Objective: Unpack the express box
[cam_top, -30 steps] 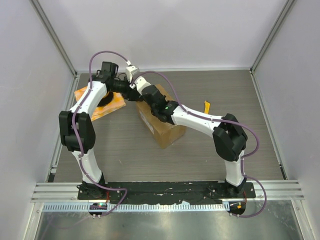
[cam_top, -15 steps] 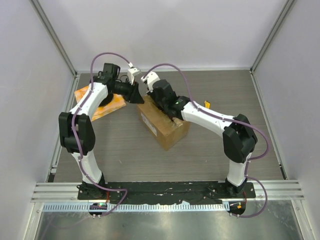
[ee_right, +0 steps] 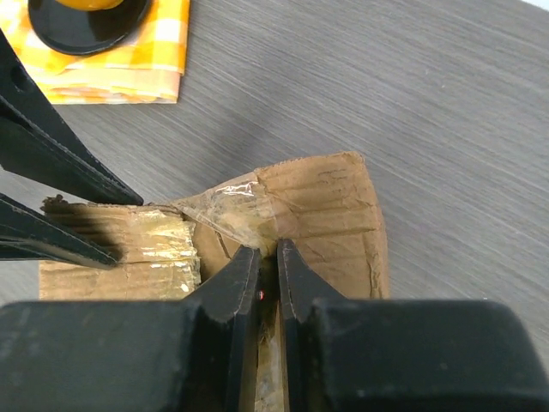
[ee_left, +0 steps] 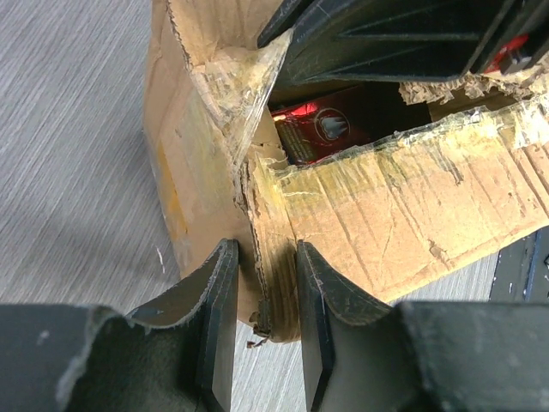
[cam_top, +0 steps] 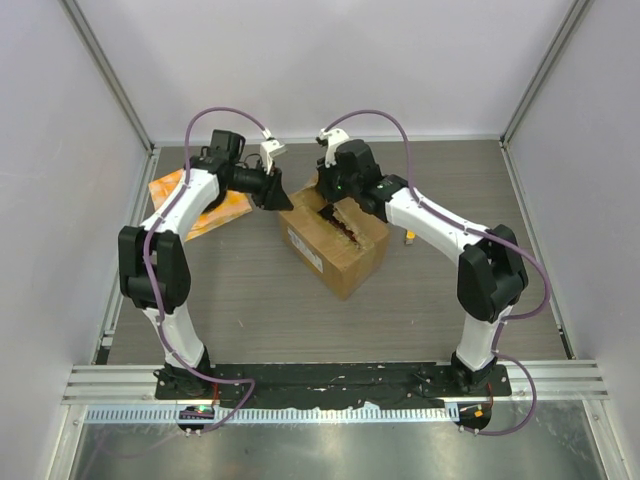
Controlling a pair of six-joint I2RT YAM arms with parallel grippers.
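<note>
Box [cam_top: 335, 235], lying between my two sets of jaws: within the last second its taped seam had split wide as my right gripper [ee_right: 268, 266], nearly closed on a flap, pulled away from my left gripper [ee_left: 266, 283], clamped part-open on a corner edge. The contents looked reachable. The left wrist view showed a red packet [ee_left: 313, 129], inside, just beyond those jaws.

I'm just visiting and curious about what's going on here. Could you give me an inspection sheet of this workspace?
Surface: grey wood-grain table.
Job's things: express box, top seam torn open, red packet visible inside.
Clutter: orange checkered cloth with a black dish, far left.
Hands: left hand pinches a torn box corner; right hand pinches the taped flap.
Cables: purple cables arch in loops above the table.
Surroundings: white walls, metal frame posts.
</note>
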